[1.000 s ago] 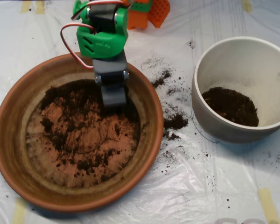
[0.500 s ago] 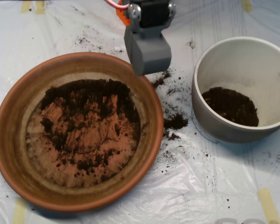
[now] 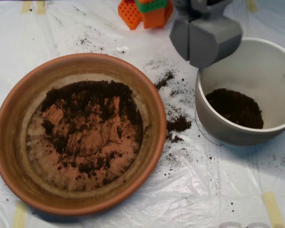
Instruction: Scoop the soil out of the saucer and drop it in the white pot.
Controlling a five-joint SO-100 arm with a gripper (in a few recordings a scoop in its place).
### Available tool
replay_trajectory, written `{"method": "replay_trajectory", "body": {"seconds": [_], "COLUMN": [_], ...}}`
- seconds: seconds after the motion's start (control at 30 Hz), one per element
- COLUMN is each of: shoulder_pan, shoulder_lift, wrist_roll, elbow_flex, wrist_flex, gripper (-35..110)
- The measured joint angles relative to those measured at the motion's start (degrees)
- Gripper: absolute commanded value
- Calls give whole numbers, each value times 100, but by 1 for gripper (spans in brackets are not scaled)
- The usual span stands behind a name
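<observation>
Overhead view: grey end effector (image 3: pixel 205 39), halves together, hangs over the white pot's (image 3: pixel 218 127) upper-left rim; loose, crumbly, light soil (image 3: pixel 88 102) lies thinly in the terracotta saucer (image 3: pixel 9 123), best scooped from underneath.

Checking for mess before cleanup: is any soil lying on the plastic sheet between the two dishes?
Yes, loose soil lies on the sheet between saucer and white pot.

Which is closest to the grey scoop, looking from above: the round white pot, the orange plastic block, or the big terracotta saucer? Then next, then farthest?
From the grey scoop:
1. The round white pot, right under its edge, on the right.
2. The orange plastic block, just left, at the top.
3. The big terracotta saucer, farthest, lower left.
</observation>
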Motion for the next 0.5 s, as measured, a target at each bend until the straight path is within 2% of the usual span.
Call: {"method": "replay_trajectory", "body": {"seconds": [0.13, 0.17, 0.23, 0.3, 0.5], "shoulder_pan": [-527, -633, -756, -782, -747], "shoulder_lift": [-431, -527, -721, -879, -958], "wrist_roll": [-88, -88, -62, 0, 149], "elbow_flex": [-431, -519, -712, -791, -747], "wrist_flex": [62, 62, 53, 53, -79], "gripper": [3, 8, 27, 35, 32]}}
